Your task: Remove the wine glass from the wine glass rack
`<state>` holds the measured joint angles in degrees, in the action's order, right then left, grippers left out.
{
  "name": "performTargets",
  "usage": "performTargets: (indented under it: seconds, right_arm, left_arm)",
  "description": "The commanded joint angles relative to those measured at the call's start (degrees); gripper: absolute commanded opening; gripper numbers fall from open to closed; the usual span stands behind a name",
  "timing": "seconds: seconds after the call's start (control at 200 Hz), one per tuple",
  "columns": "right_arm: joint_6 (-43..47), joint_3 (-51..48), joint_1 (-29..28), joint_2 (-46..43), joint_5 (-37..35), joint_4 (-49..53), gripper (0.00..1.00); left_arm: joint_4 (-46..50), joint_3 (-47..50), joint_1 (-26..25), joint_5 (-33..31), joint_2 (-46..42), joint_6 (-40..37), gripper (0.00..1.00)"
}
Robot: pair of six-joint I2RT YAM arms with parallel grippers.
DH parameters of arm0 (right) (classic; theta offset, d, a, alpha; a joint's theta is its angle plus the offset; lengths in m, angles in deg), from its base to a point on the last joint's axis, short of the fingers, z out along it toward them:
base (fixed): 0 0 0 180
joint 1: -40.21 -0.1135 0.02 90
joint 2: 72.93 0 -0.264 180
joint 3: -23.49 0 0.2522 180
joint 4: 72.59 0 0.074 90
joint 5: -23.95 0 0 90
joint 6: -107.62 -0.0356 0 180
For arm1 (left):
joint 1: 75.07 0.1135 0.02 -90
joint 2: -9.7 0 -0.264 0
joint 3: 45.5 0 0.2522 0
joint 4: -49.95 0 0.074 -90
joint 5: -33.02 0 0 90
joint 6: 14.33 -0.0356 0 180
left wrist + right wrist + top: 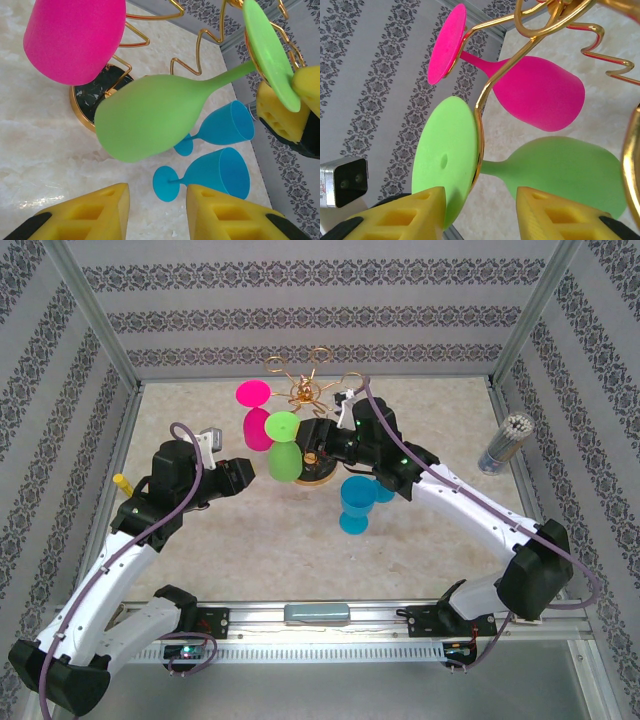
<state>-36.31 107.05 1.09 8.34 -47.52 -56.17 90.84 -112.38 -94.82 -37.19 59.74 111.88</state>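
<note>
The gold wire wine glass rack (306, 390) stands at mid-table on its round dark base (92, 102). Two wine glasses hang from its ring arms. The green one shows its foot (445, 160), stem and bowl (150, 117); the pink one (540, 92) hangs beside it. My right gripper (480, 217) is open beside the rack, its fingers either side of the green glass's foot and stem, not closed on them. My left gripper (157, 212) is open, just short of the green bowl (284, 462).
Two blue wine glasses (355, 502) (220, 172) stand on the marble tabletop right of the rack base, under my right arm. A cup of sticks (505, 443) stands at the far right. A yellow object (122, 483) lies by the left wall. Patterned walls enclose the table.
</note>
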Motion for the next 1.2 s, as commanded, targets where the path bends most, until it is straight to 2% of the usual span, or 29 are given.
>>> performTargets:
  seconds: [0.0,0.56,1.199]
  right_arm:
    - [-0.32,1.91,0.55,0.49,0.74,-1.89,0.40]
    - [-0.39,3.48,0.66,0.38,0.50,-1.56,0.40]
    - [-1.44,3.85,1.50,1.65,1.68,-1.73,0.33]
  left_arm:
    - [-3.38,1.03,0.68,1.28,-0.72,0.09,0.36]
    - [-3.67,1.47,1.12,1.81,-0.80,0.36,0.35]
    - [-3.85,1.97,1.64,1.87,-1.43,0.80,0.35]
